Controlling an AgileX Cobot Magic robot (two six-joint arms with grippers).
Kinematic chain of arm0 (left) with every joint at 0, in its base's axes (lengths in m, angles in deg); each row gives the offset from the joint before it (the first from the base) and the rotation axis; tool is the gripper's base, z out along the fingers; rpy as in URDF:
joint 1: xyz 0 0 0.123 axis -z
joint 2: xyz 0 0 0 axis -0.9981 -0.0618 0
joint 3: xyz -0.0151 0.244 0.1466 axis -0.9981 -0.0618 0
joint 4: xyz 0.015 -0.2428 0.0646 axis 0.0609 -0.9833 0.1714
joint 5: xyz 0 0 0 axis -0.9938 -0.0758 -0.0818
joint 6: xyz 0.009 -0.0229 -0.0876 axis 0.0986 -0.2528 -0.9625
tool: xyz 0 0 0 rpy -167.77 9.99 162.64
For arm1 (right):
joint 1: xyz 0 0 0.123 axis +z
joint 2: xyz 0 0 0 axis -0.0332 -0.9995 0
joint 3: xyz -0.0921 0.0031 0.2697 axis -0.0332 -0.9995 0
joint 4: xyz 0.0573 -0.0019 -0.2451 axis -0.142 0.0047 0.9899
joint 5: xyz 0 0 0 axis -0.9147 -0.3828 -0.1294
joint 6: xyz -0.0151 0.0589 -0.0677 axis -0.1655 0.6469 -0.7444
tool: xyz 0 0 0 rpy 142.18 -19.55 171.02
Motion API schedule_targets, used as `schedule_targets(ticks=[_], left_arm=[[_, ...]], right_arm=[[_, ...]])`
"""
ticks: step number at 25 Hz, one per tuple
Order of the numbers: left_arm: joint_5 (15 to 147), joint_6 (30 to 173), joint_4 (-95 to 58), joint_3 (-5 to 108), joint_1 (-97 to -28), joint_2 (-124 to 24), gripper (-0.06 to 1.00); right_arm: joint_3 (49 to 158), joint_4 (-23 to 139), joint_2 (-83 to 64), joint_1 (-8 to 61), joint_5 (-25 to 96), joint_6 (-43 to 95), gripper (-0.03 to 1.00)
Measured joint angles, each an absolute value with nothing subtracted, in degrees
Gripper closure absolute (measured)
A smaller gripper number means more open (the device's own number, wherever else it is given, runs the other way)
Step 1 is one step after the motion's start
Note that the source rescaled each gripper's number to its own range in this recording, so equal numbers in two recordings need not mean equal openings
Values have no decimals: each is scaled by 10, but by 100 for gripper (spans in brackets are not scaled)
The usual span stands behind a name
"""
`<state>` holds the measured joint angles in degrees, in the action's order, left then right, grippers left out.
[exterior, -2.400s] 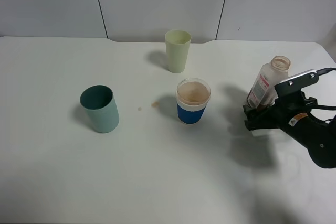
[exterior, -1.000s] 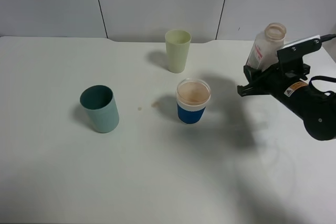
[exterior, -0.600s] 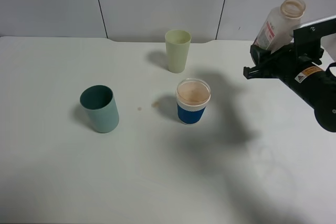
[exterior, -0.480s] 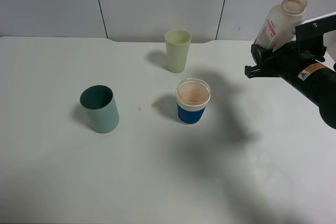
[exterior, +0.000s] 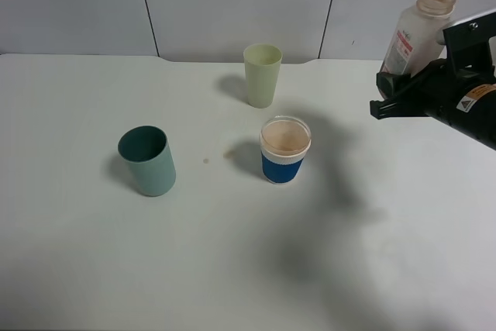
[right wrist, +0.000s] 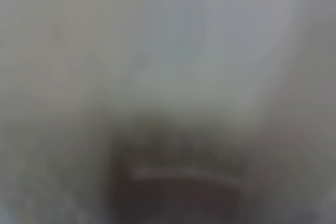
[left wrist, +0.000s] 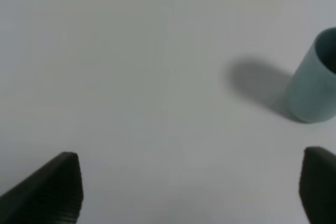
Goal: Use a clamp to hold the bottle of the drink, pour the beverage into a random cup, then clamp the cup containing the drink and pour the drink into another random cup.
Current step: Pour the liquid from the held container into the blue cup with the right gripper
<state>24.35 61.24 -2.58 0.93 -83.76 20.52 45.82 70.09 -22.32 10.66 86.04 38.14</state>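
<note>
My right gripper (exterior: pixel 399 92) is shut on the drink bottle (exterior: pixel 417 30), a pale open-necked bottle with a red and white label, held upright high over the table's right side. The right wrist view is a blur filled by the bottle (right wrist: pixel 173 103). A blue and white cup (exterior: pixel 284 149) with brownish drink stands mid-table. A pale green cup (exterior: pixel 262 74) stands behind it. A teal cup (exterior: pixel 146 160) stands to the left and also shows in the left wrist view (left wrist: pixel 315 80). My left gripper (left wrist: pixel 189 192) is open and empty over bare table; it does not show in the high view.
Two small brown drops (exterior: pixel 229 155) lie on the white table (exterior: pixel 93 253) between the teal cup and the blue cup. A grey panelled wall (exterior: pixel 232 1) runs behind the table's back edge.
My right gripper has lifted the bottle from the table's right side and carried it up and slightly right. The cups have not moved.
</note>
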Motion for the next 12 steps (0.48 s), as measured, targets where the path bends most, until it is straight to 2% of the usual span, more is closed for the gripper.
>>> schedule_targets(ticks=[6,12], left_arm=[[244,612,-26,9,-838,205,44],[244,612,-26,9,-838,205,44]], right_arm=[[483,701,-210,148,764,381,95],[557,701,-210,181,645,374,95]])
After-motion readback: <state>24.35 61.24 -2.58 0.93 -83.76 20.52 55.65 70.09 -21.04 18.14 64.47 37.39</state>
